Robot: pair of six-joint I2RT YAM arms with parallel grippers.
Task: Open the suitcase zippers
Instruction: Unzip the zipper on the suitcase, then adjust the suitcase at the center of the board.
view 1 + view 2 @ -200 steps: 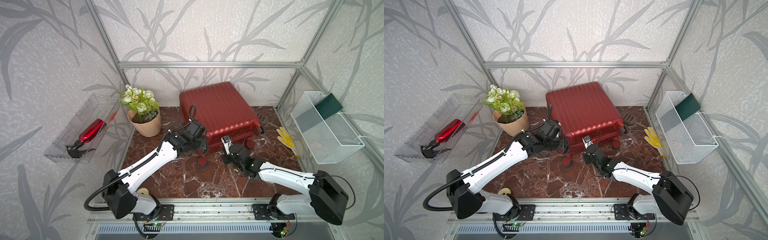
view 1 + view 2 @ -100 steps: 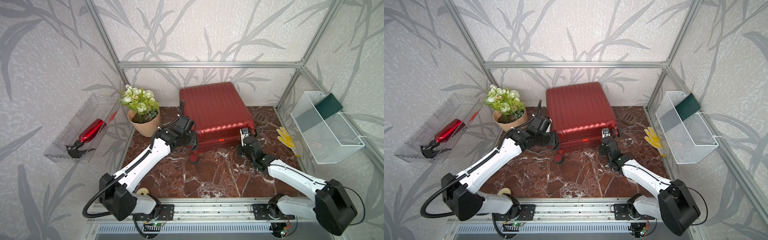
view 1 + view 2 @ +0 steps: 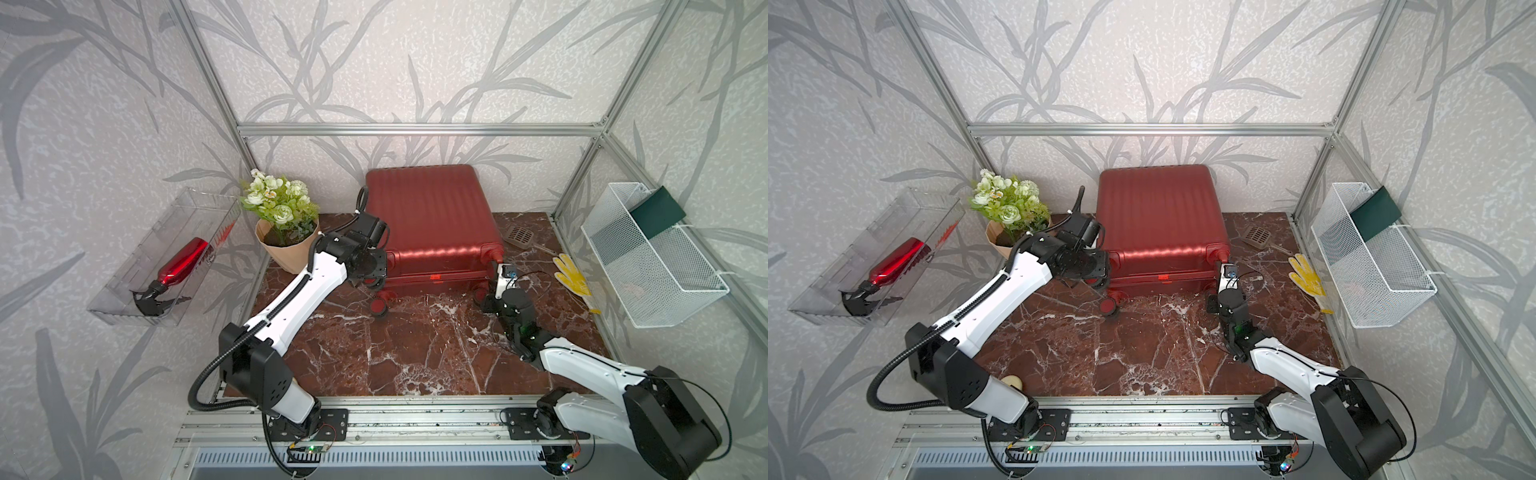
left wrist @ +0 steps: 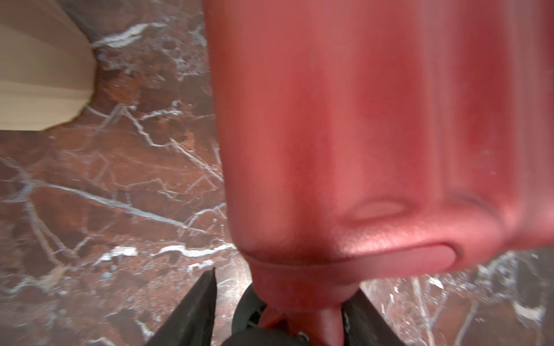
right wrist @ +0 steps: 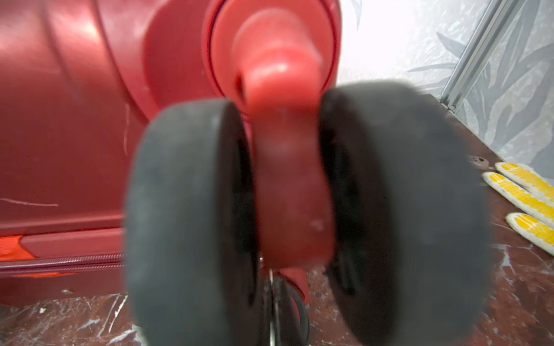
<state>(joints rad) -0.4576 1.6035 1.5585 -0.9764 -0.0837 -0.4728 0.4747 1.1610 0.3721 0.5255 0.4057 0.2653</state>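
Loosely set half-open left gripper with suitcase wheel stem between jaws; held right gripper shut, seemingly empty, another wheel just ahead.

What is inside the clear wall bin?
A shiny red spray bottle with a black trigger lies in the clear bin. Nothing else shows; what lies beneath it is covered.

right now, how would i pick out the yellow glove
Find the big red suitcase at the back of the marble floor, then the white wire basket on the side wall. The glove lies flat on the floor between them, bright yellow, unlike the brown slotted scoop beside it.
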